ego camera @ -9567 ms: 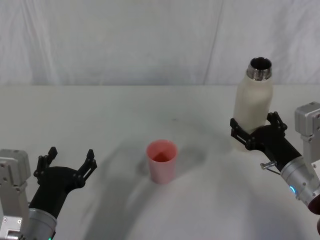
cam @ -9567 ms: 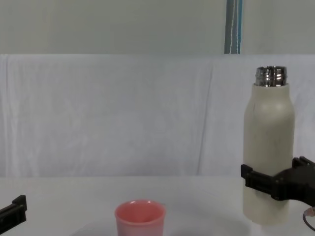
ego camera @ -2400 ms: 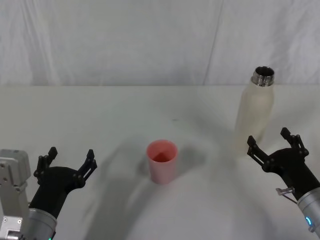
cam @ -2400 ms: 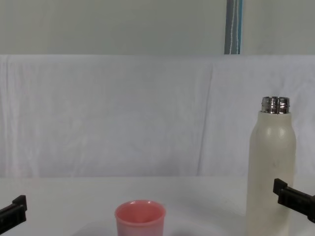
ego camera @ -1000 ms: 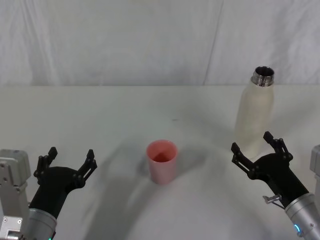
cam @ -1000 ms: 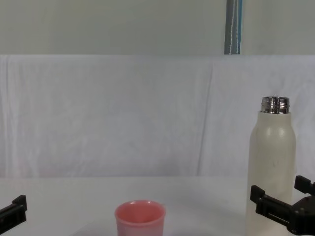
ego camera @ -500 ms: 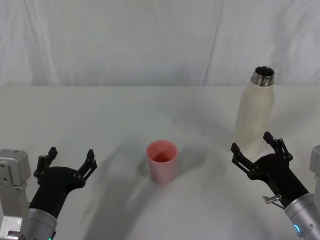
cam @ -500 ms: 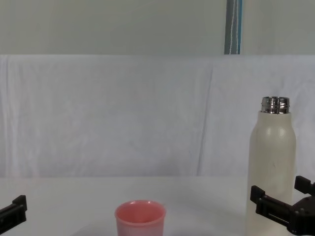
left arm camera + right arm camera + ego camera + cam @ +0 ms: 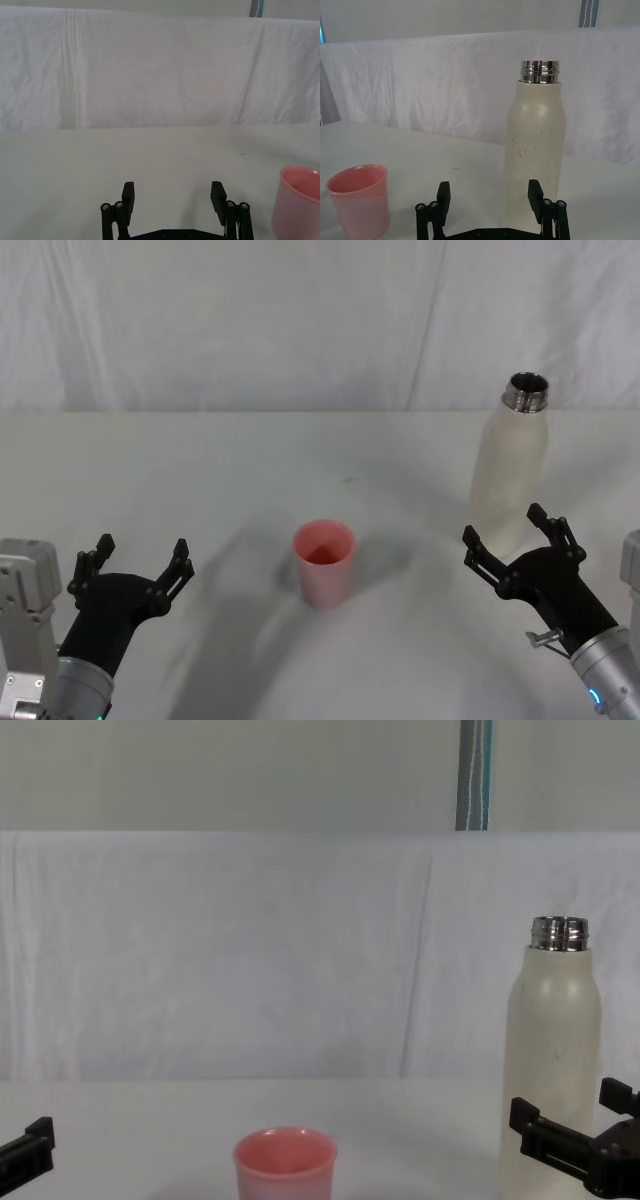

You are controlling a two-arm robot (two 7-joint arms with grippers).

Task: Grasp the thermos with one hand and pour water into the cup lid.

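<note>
The right gripper has its jaws spread wide, holding nothing, sitting low over the table just in front of the thermos. From the right wrist view the bottle stands off to the right, beyond the right-hand black finger, so no contact there. In the chest view the fingers overlap the bottle's bottom edge, but that's just the angle.

The thermos stands upright on the right side of the table, steel neck open at the top, no cap on it. The cup lid is the little pink cup, upright near the middle of the table, well apart from the thermos and to its left.

The left gripper is parked low at the near left, jaws also wide and empty, with the pink cup off to its right side.

White cloth hangs behind the table.
</note>
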